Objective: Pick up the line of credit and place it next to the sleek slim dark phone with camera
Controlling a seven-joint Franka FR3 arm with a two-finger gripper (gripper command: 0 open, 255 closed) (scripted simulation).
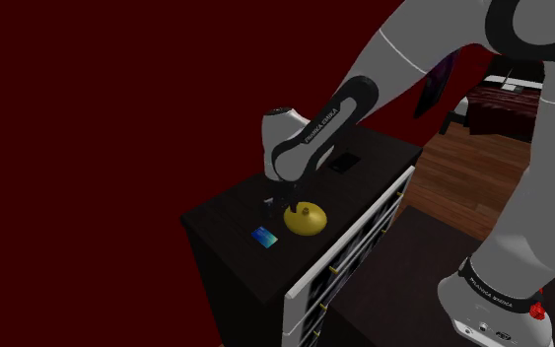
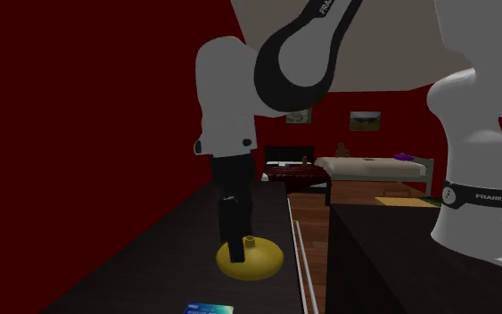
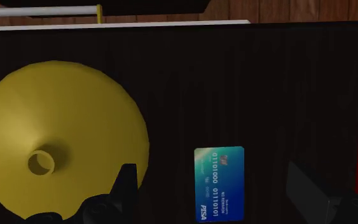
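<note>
Dark dresser (image 1: 228, 211), one card (image 1: 264, 236), one phone (image 1: 342, 162)

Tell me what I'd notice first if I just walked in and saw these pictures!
The big yellow funnel-shaped thing stands out, sitting on the dark dresser top. Right beside it lies a small blue card, bright against the dark surface. The black gripper hangs open above the card, not touching it, and deep red walls surround everything.
</note>
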